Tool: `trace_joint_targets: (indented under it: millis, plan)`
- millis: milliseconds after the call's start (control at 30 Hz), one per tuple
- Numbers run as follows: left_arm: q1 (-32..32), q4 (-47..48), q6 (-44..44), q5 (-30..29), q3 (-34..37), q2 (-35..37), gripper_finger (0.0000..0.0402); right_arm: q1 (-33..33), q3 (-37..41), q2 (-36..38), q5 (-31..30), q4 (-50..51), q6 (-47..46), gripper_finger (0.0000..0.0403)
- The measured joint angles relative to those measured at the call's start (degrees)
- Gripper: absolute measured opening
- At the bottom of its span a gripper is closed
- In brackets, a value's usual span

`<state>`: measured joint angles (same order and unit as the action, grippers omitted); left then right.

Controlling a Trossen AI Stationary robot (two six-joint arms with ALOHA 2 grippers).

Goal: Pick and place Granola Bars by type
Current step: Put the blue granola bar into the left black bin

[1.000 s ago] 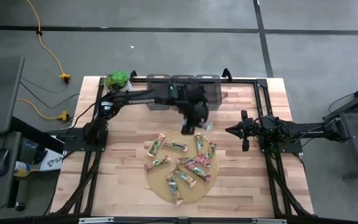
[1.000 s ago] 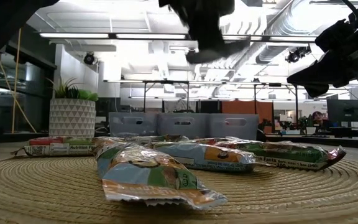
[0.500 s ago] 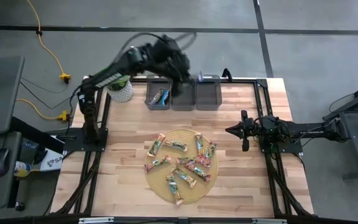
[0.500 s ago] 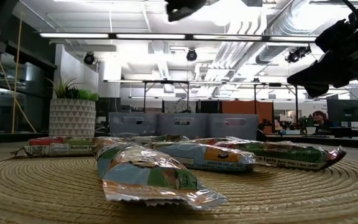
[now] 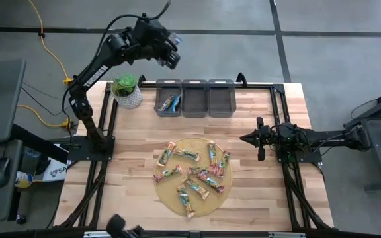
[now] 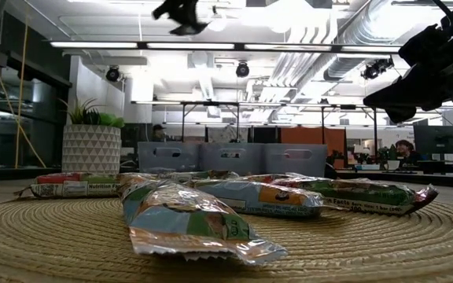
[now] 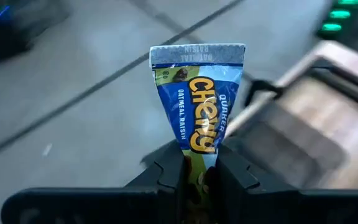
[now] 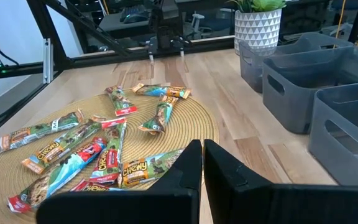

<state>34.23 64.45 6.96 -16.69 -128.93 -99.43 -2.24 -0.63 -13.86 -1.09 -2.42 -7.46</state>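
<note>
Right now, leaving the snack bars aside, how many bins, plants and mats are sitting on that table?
Grey bins: 3
Potted plant: 1
Woven mat: 1
Total: 5

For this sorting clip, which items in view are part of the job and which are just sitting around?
Job:
- granola bars on the woven mat
- blue bar clamped in the left gripper
- three grey bins, two bars already in the left bin

Bystanders:
- potted plant
- right gripper, waiting beside the mat
</note>
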Motion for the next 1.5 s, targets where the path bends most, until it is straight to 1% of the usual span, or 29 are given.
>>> trace_joint_targets:
  millis: [67,133,200,300,400,500,600,700,800,900,1000,1100,1233,1333,1400,1500]
  plan:
    - [0.98,1.2,5.21,-3.96,1.38,0.04,0.0055,0.01,0.0,0.01,-0.01,0.02,0.02,0.0]
    - [1.47,1.54,11.02,-6.67,3.87,0.05,0.0055,0.02,-0.01,0.01,-0.01,0.02,0.0,0.0]
    - [2.32,2.09,15.81,-6.48,6.21,-0.2,0.0055,0.0,0.01,0.01,0.01,0.02,0.01,0.0]
    - [2.95,1.29,18.96,-5.34,10.63,-0.02,0.0055,0.01,0.01,0.0,0.0,0.02,0.02,0.0]
    - [3.01,-0.59,20.95,-6.01,17.91,-0.05,0.0055,0.01,0.0,0.01,0.0,0.02,0.01,0.0]
    - [2.9,-5.23,22.32,-3.29,26.07,-0.16,0.0055,0.02,-0.01,0.01,-0.01,0.02,0.02,0.0]
    - [2.9,-12.34,23.51,-0.67,34.5,-0.14,0.0055,0.0,0.01,0.01,-0.01,0.02,0.01,0.0]
    - [2.9,-18.79,27.39,1.08,42.33,-0.14,0.0055,0.01,-0.01,-0.01,-0.01,0.03,0.02,0.0]
    - [2.94,-23.47,29.95,2.64,48.82,-0.14,0.0055,0.01,0.0,0.01,-0.01,0.02,0.01,0.0]
    - [2.9,-29.27,29.28,3.12,53.56,-0.15,0.0055,0.0,-0.01,0.01,-0.01,0.02,0.0,0.0]
    - [2.9,-32.56,29.53,4.27,56.5,-0.17,0.0055,0.0,0.01,0.01,-0.01,0.02,0.01,0.0]
    - [2.9,-34.78,29.48,4.6,58.0,-0.14,0.0055,0.02,0.0,0.01,-0.01,0.02,0.01,0.0]
    - [2.9,-34.63,28.77,4.62,58.56,-0.14,0.0056,0.02,0.01,0.01,0.01,0.02,0.0,0.0]
    - [2.9,-35.55,26.12,6.19,58.56,-0.14,0.0057,0.02,0.01,0.01,0.01,0.02,0.0,0.0]
    - [2.9,-36.15,25.09,7.55,58.56,-0.14,0.0064,0.01,0.01,0.01,0.01,0.02,0.01,0.0]
    - [2.89,-36.06,24.81,8.48,58.56,-0.14,0.0091,0.0,0.01,0.01,0.01,0.02,0.02,0.0]
